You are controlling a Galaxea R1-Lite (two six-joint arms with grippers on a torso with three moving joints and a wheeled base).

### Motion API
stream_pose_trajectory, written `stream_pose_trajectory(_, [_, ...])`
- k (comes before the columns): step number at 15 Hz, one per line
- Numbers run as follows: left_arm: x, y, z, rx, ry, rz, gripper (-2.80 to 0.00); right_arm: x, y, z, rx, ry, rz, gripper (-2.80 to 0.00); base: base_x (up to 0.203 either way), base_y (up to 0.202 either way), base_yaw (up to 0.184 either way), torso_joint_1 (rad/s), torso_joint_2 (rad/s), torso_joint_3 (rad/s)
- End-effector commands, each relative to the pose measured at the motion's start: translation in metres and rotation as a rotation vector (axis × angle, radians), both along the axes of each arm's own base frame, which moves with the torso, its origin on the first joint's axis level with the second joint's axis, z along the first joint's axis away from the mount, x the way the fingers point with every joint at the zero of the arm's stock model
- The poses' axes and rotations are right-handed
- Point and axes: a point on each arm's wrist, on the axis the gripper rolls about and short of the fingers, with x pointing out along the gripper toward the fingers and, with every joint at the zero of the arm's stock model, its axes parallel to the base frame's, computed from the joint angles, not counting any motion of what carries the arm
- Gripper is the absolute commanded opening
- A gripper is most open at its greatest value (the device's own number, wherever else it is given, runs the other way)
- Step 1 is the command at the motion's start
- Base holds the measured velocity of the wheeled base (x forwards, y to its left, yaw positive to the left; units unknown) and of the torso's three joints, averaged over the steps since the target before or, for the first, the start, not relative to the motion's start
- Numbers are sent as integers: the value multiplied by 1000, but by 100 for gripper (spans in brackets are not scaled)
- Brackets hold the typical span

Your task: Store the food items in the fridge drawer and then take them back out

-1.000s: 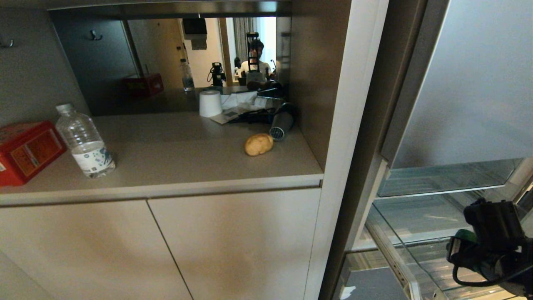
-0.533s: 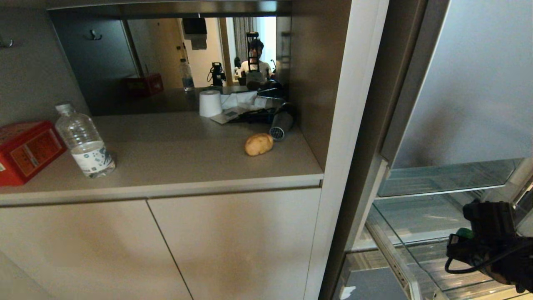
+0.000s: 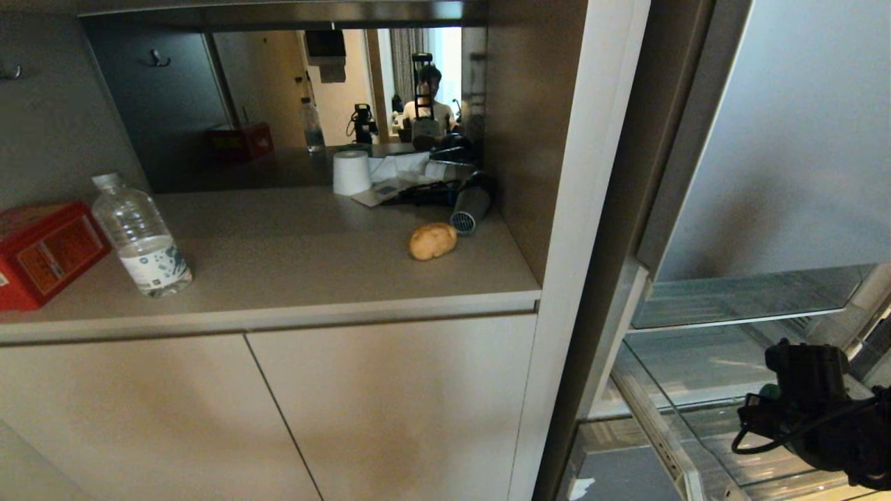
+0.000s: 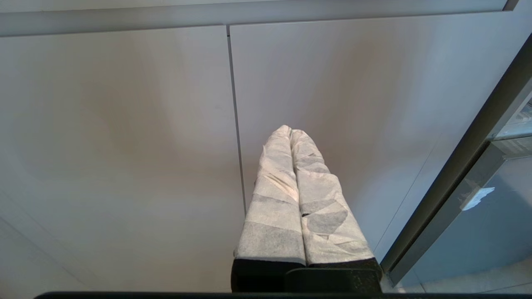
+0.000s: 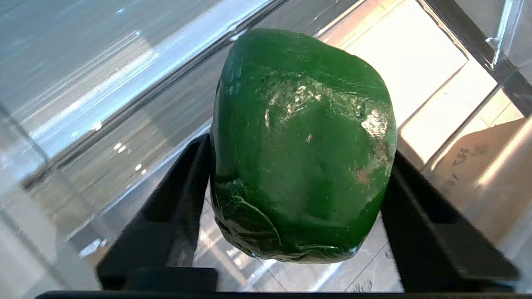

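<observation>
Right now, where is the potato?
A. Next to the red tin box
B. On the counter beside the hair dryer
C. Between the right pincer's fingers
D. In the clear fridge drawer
B. The potato lies on the counter close to the hair dryer; the right pincer has the green bell pepper between its fingers over the fridge drawer.

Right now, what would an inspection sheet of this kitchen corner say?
Surface: beige counter, in a niche.
Job's things: potato on the counter; bell pepper over the open fridge drawer.
Clutter: water bottle, red tin, paper roll, dryer-like device.
Grippers: right gripper has the pepper between its fingers; left gripper shut, by the cabinet doors.
Cables: black cable looped on the right arm.
Surroundings: a person reflected in the mirror.
</observation>
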Motion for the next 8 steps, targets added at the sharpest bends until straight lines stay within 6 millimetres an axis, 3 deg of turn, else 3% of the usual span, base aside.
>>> stream_pose_trajectory(1, [0,0,0,-1,2,0,-280,2,-2,-7,3,17,-8,0,0,0,0,0,0,0])
stream_pose_trajectory(6, [0,0,0,-1,2,1,-280,3,-2,0,-1,-21,-1,0,0,0,0,0,0,0])
stream_pose_trajectory(8, [0,0,0,-1,2,0,-280,-4,1,18,-8,-76,6,0,0,0,0,0,0,0])
